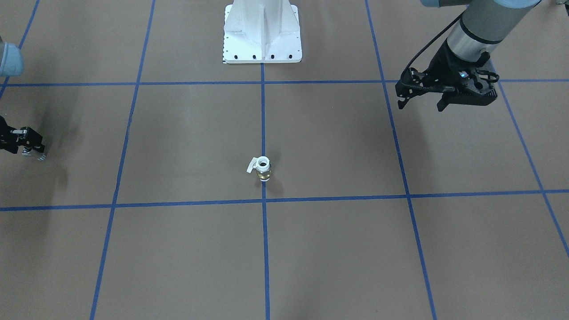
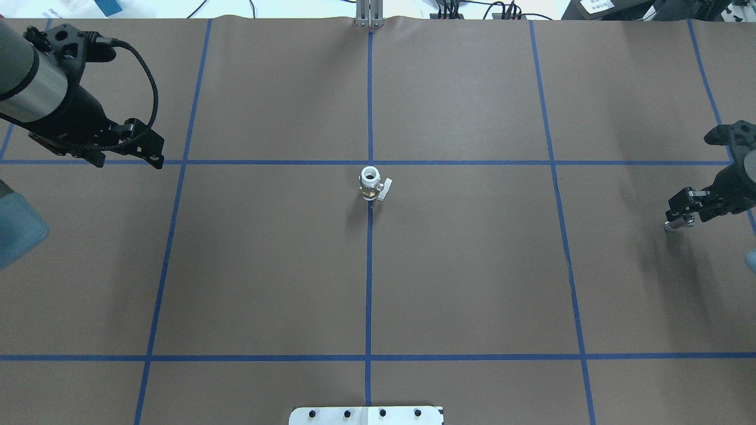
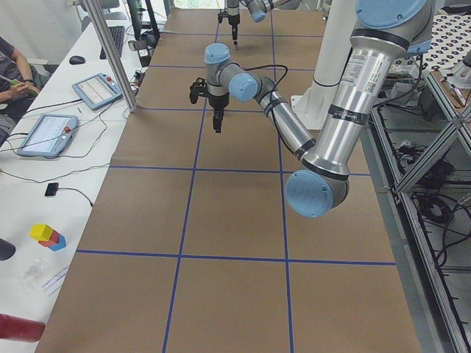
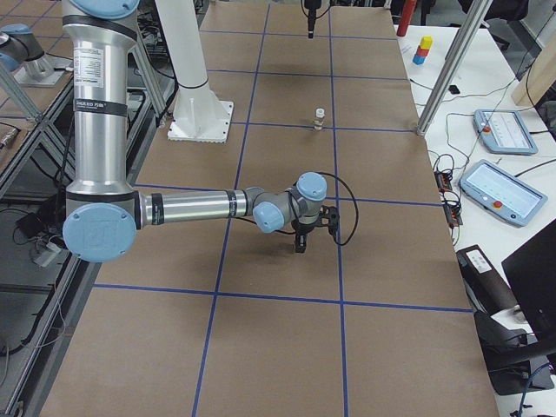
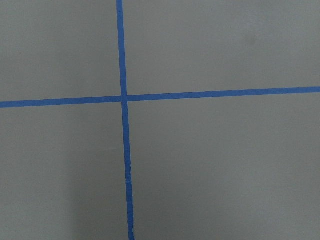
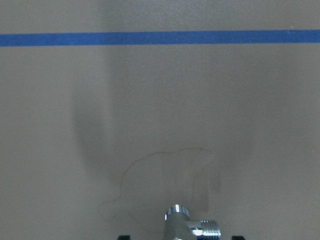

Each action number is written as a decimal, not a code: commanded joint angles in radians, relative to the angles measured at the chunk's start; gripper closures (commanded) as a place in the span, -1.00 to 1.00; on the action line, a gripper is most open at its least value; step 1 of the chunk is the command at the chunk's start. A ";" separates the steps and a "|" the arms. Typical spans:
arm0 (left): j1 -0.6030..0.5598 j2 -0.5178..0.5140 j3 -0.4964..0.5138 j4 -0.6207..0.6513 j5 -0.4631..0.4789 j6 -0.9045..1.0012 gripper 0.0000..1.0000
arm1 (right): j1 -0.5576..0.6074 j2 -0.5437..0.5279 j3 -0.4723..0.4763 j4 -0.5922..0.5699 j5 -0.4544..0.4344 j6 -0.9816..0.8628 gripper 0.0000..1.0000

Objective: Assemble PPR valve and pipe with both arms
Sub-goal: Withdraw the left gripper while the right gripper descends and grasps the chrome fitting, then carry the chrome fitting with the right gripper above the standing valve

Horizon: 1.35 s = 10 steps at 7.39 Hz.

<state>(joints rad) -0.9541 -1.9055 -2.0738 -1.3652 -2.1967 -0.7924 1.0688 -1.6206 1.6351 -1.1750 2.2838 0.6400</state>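
Note:
The PPR valve (image 1: pixel 262 168) stands upright on the centre blue tape line, with white ring ends, a brass middle and a white side handle; it also shows in the overhead view (image 2: pixel 371 183) and the exterior right view (image 4: pixel 320 117). My right gripper (image 2: pixel 678 219) is low over the table at the far right, closing but still open above the small silvery pipe (image 6: pixel 186 224), which also shows in the front view (image 1: pixel 33 154). My left gripper (image 2: pixel 129 160) hangs open and empty at the far left, well away from the valve. In the front view it (image 1: pixel 422 106) is at the upper right.
The white bolted pedestal (image 1: pixel 262 38) stands at the robot's edge of the table. Blue tape lines (image 5: pixel 122 97) grid the brown table cover. A metal post (image 2: pixel 369 15) stands at the far edge. Side tables with tablets (image 4: pixel 499 187) flank the operators' side.

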 commanded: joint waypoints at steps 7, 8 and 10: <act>0.001 -0.003 -0.002 0.006 -0.002 -0.002 -0.98 | -0.006 0.011 0.072 -0.040 0.003 0.012 1.00; -0.002 -0.001 -0.006 0.005 -0.002 0.001 -0.98 | -0.006 0.060 0.137 -0.145 0.002 0.035 1.00; -0.011 0.014 -0.020 0.006 -0.002 0.043 -0.98 | -0.036 0.305 0.166 -0.358 -0.007 0.113 1.00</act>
<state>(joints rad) -0.9586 -1.8991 -2.0871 -1.3608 -2.1982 -0.7795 1.0555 -1.4640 1.7783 -1.4069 2.2812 0.6971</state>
